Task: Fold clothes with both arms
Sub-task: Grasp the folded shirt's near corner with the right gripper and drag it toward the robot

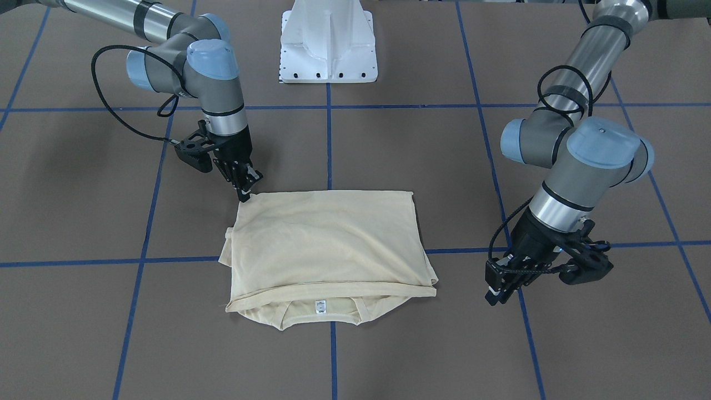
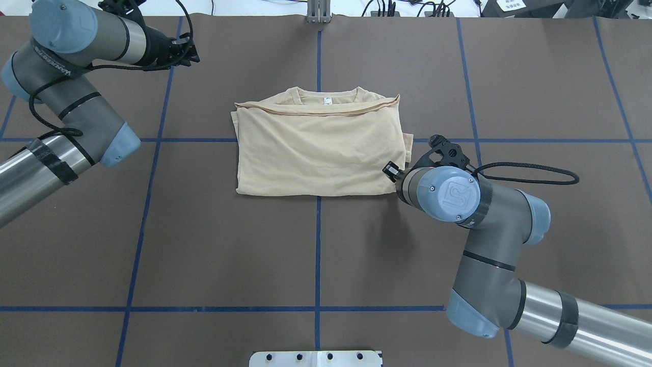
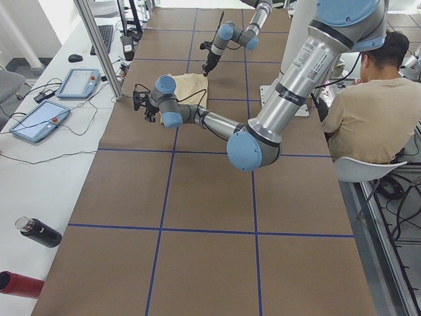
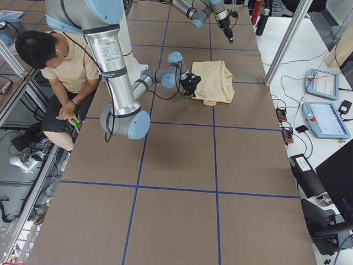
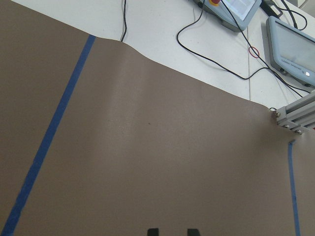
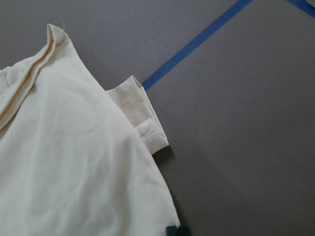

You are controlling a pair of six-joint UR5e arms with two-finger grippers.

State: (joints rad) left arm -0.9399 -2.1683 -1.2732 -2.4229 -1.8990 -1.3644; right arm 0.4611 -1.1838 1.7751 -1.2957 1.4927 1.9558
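T-shirt (image 1: 328, 239) crosswise, collar (image 1: 311, 320) away from robot (image 1: 329, 50); right tool (image 1: 245, 194) pinches corner, left tool (image 1: 498, 297) parted.

Bright, even light from above casts soft shadows; every view is sharp.

You'll see the left arm (image 1: 577, 161) elbowed low, its end effector (image 1: 495, 297) tilted near the worktop's (image 1: 389, 344) far edge, fingers slightly parted. The right arm (image 1: 216, 94) points its end effector (image 1: 244, 194) steeply down, fingertips together.
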